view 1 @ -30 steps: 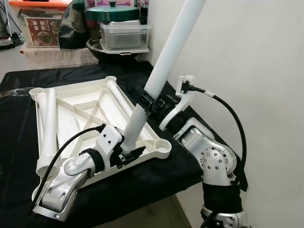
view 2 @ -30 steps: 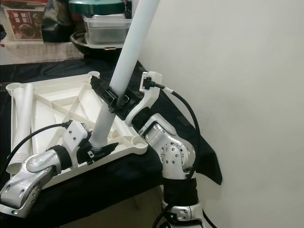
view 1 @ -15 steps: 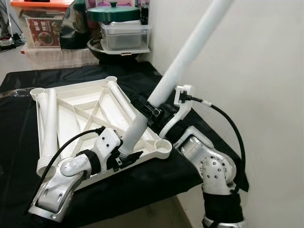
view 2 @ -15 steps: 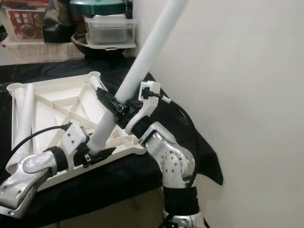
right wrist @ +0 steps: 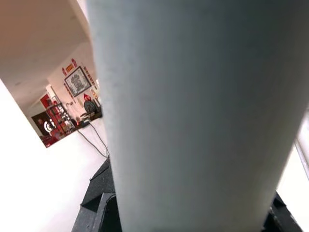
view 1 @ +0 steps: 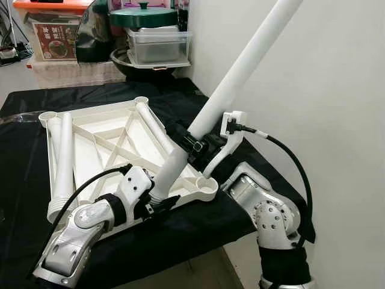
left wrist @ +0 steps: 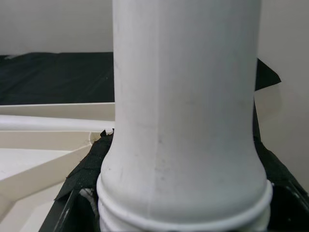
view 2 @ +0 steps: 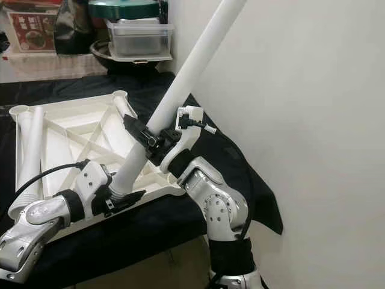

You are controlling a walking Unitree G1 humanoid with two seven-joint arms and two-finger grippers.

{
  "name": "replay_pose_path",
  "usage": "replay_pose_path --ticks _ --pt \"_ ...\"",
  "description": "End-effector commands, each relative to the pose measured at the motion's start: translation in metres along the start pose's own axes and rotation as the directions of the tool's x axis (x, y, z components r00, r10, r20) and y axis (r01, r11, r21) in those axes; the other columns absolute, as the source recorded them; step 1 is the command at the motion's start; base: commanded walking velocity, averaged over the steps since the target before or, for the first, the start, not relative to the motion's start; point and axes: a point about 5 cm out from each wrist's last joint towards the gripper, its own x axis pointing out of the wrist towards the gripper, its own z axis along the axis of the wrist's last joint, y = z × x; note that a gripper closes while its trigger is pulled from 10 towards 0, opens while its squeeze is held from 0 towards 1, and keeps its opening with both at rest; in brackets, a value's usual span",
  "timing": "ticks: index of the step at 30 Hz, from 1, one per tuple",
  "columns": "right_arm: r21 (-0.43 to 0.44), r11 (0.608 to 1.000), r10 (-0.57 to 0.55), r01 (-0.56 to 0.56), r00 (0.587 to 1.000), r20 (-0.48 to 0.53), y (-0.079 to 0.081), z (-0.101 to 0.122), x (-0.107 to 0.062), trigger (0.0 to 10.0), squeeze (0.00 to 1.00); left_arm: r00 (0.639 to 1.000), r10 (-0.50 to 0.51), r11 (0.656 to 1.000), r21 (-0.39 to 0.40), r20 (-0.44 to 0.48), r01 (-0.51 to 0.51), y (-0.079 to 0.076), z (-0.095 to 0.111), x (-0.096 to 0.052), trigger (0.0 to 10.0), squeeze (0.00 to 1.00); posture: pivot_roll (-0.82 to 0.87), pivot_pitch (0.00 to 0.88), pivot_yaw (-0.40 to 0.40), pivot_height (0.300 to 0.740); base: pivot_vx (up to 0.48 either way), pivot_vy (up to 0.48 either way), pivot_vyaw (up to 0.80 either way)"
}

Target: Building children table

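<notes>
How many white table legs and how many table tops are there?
White plastic tube legs: 4, one tilted leg held by the left gripper and the right gripper, three legs lying in the top, two at the left side and one at the right.
White upside-down plastic table top: 1
Total: 5

Counter (view 1: 18, 156), draped in black cloth. Plain white wall (view 1: 337, 90) at right. Far side: green-lidded pot (view 1: 142, 14) atop clear plastic container (view 1: 157, 45); red-labelled box (view 1: 53, 39) at far left.

The red box label (view 1: 54, 43) carries print too small to read.
</notes>
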Motion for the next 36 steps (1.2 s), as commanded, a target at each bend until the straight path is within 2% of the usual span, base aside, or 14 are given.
replay_pose_path --ticks 1,3,4,17,20,23,24,25,26,27,28,30,33,36 --pt "-0.034 0.999 0.027 -0.028 0.999 -0.022 -0.002 0.003 0.002 0.0 0.00 0.996 0.022 1.000 -0.011 0.081 -0.021 0.000 0.012 -0.004 10.0 0.88 0.08 0.000 -0.078 0.740 0.000 0.000 0.00" --pt "-0.048 0.998 0.025 -0.027 0.999 -0.023 -0.005 0.005 0.001 0.0 0.00 0.994 0.040 0.999 -0.017 0.101 -0.039 0.002 0.014 -0.006 10.0 0.88 0.08 0.000 -0.079 0.740 0.000 0.000 0.00" --pt "-0.061 0.998 0.021 -0.022 1.000 -0.024 -0.008 0.008 0.001 0.0 0.00 0.991 0.068 0.997 -0.032 0.114 -0.065 0.006 0.015 -0.009 10.0 1.00 0.08 0.000 -0.082 0.740 0.000 0.000 0.00" --pt "-0.142 0.989 0.023 -0.028 0.999 -0.038 -0.018 0.018 0.000 0.0 0.00 0.984 0.070 0.995 -0.079 0.163 -0.057 0.006 0.022 -0.023 10.0 1.00 0.08 0.000 -0.093 0.740 0.000 0.000 0.00" --pt "-0.266 0.960 0.067 -0.088 0.994 -0.087 -0.036 0.031 -0.007 0.0 0.00 0.992 -0.019 0.995 -0.091 0.123 0.030 -0.007 0.015 -0.037 10.0 1.00 0.09 0.000 -0.102 0.740 0.000 0.000 0.00" --pt "-0.372 0.918 0.090 -0.139 0.985 -0.145 -0.050 0.042 -0.013 0.0 0.00 0.995 0.026 0.995 -0.094 0.096 -0.017 -0.005 0.010 -0.043 10.0 1.00 0.10 0.000 -0.107 0.740 0.000 0.000 0.00" --pt "-0.473 0.870 0.054 -0.141 0.980 -0.193 -0.059 0.045 -0.016 0.0 0.00 0.993 0.073 0.993 -0.101 0.095 -0.064 -0.001 0.009 -0.046 10.0 0.59 0.10 0.000 -0.115 0.740 0.000 0.000 0.00" --pt "-0.572 0.810 -0.009 -0.128 0.973 -0.230 -0.069 0.047 -0.017 0.0 0.00 0.989 0.115 0.989 -0.106 0.098 -0.104 0.003 0.009 -0.049 10.0 0.00 0.10 0.000 -0.115 0.740 0.000 0.000 0.00" --pt "-0.634 0.763 -0.052 -0.124 0.966 -0.252 -0.076 0.049 -0.018 0.0 0.00 0.985 0.138 0.986 -0.108 0.100 -0.127 0.005 0.009 -0.050 10.0 0.00 0.10 0.000 -0.115 0.740 0.000 0.000 0.00" --pt "-0.634 0.763 -0.052 -0.124 0.966 -0.252 -0.076 0.049 -0.018 0.0 0.00 0.985 0.138 0.986 -0.108 0.100 -0.127 0.005 0.009 -0.050 10.0 0.00 0.10 0.000 -0.115 0.740 0.000 0.000 0.00" --pt "-0.749 0.661 -0.186 -0.047 0.956 -0.225 -0.091 0.057 -0.016 0.0 0.00 0.979 0.179 0.979 -0.111 0.098 -0.168 0.007 0.009 -0.053 10.0 0.00 0.11 0.000 -0.125 0.740 0.000 0.000 0.00" --pt "-0.797 0.604 -0.258 0.026 0.952 -0.164 -0.098 0.061 -0.015 0.0 0.00 0.975 0.201 0.975 -0.118 0.097 -0.189 0.008 0.008 -0.055 10.0 0.00 0.11 0.000 -0.126 0.740 0.000 0.000 0.00" --pt "-0.795 0.599 -0.284 0.099 0.954 -0.095 -0.100 0.056 -0.014 0.0 0.00 0.967 0.239 0.966 -0.122 0.094 -0.227 0.009 0.006 -0.057 10.0 0.00 0.11 0.000 -0.126 0.740 0.000 0.000 0.00" --pt "-0.779 0.623 -0.222 0.076 0.972 -0.082 -0.096 0.030 -0.012 0.0 0.00 0.951 0.297 0.949 -0.138 0.085 -0.284 0.012 0.004 -0.061 10.0 0.00 0.12 0.000 -0.118 0.740 0.000 0.000 0.00"
